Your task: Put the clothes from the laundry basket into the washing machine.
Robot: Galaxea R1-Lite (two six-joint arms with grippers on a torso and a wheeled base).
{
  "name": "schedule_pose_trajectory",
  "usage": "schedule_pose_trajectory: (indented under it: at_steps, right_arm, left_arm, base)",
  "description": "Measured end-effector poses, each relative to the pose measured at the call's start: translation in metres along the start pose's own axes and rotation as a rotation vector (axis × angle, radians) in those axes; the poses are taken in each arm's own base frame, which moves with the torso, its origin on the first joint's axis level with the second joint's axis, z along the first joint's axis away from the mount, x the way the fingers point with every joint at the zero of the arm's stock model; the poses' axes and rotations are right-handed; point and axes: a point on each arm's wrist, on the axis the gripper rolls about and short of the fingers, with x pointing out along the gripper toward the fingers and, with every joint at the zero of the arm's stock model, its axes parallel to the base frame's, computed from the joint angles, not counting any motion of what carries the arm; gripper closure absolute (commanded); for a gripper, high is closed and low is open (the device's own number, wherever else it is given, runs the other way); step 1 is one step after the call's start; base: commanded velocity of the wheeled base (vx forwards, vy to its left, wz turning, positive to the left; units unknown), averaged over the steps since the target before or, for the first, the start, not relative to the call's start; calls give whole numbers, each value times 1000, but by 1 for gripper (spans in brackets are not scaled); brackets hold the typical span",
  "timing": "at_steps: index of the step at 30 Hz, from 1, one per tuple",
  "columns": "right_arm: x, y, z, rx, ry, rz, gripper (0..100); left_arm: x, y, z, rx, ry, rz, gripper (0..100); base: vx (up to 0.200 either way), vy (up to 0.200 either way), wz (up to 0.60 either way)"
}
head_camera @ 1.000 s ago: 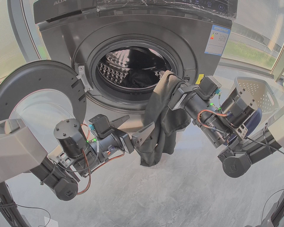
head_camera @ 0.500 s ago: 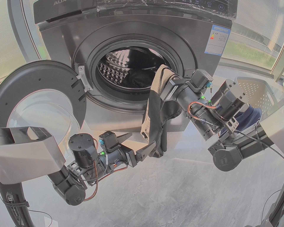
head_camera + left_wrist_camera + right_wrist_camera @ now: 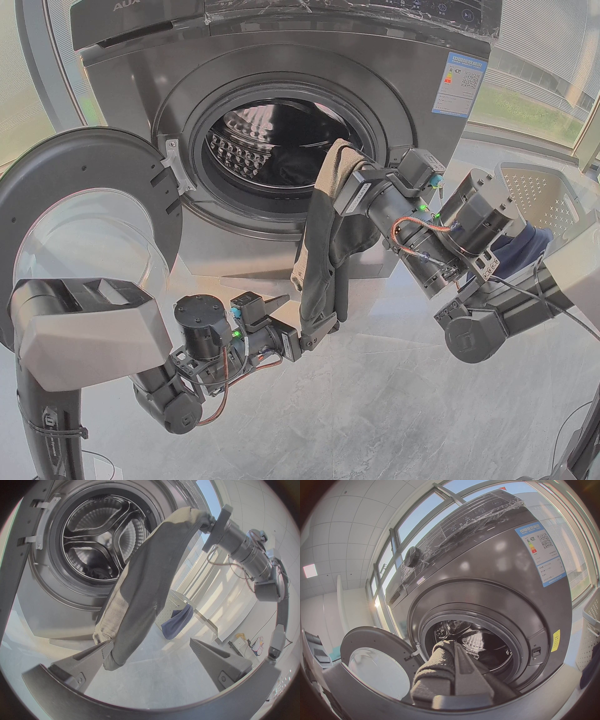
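Observation:
The washing machine (image 3: 412,106) stands with its drum open, and dark clothes (image 3: 294,165) lie inside. My right gripper (image 3: 344,170) is shut on a grey-brown garment (image 3: 322,250) just before the opening's lower right rim. The garment (image 3: 147,573) hangs down to the floor level of my left gripper (image 3: 310,309). That gripper (image 3: 150,655) is open, and the hem touches one of its fingers (image 3: 90,658). In the right wrist view the cloth (image 3: 434,667) is bunched beside a finger (image 3: 467,673). The white laundry basket (image 3: 550,187) at the right holds a blue garment (image 3: 519,250).
The round door (image 3: 87,181) is swung open to the left, above my left arm. Grey tiled floor (image 3: 375,406) spreads in front of the machine. Windows run behind and to the right of the machine.
My right gripper has carried the garment slightly left, closer to the drum opening. My left arm has dropped lower and shifted right, so its open gripper now sits at the garment's hanging end.

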Motion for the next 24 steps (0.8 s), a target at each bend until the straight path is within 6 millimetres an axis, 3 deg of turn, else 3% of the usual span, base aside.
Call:
schedule_pose_trajectory:
  at_steps: [11, 19, 20, 24]
  right_arm:
    - [-1, 4, -2, 6, 7, 9, 100]
    - [-3, 8, -2, 11, 10, 16, 100]
    - [-3, 8, -2, 12, 10, 17, 100]
    - [-3, 9, -2, 14, 10, 17, 100]
  left_arm:
    - [33, 17, -27, 19, -18, 96, 0]
    - [55, 23, -33, 25, -68, 101, 0]
    - [58, 24, -33, 26, -78, 103, 100]
    - [67, 32, -34, 39, -110, 136, 100]
  base:
    - [0, 0, 0]
    - [0, 0, 0]
    - [0, 0, 0]
    - [0, 0, 0]
